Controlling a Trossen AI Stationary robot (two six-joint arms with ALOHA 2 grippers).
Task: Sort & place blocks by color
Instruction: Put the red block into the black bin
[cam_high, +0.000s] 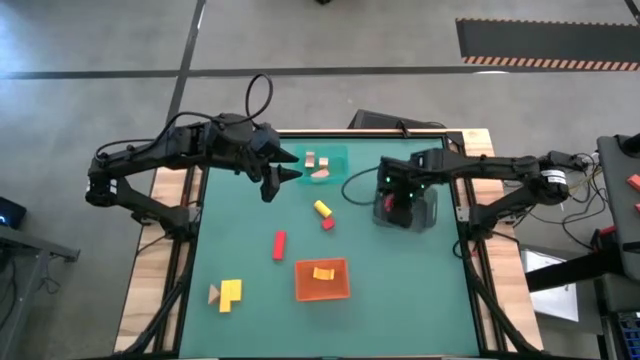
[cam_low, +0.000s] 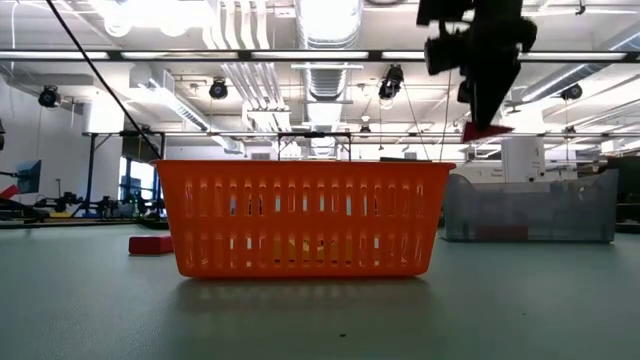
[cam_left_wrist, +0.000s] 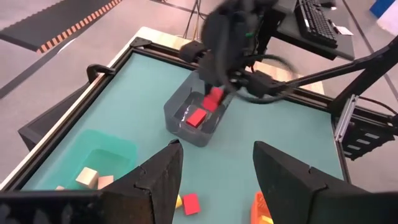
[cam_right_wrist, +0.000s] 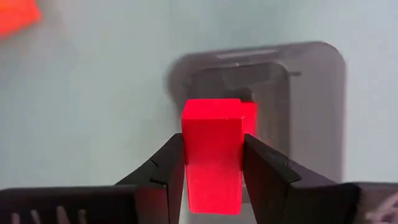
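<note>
1. Hovering over the grey tray (cam_high: 428, 212), the right gripper (cam_right_wrist: 212, 163) was clenched on a red block (cam_right_wrist: 212, 155); the block sat squarely between the two fingers, its long axis running across them and roughly level over the tray.
2. The tray lay directly beneath the held block, and another red block (cam_left_wrist: 197, 117) already rested inside it, so the coming release appeared to turn on this above-and-below alignment.
3. The left gripper (cam_left_wrist: 214, 177) waited with its fingers spread and holding nothing, near the teal tray (cam_high: 335, 158), which held tan blocks (cam_high: 317, 166).
4. A red bar (cam_high: 279, 245), a small red block (cam_high: 327, 224) and a yellow block (cam_high: 321, 208) lay loose mid-table, roughly between the arms.
5. The orange basket (cam_high: 321, 281) held a yellow block (cam_high: 323, 272); a yellow piece (cam_high: 230, 294) and a tan wedge (cam_high: 213, 293) lay nearer the left arm.
</note>
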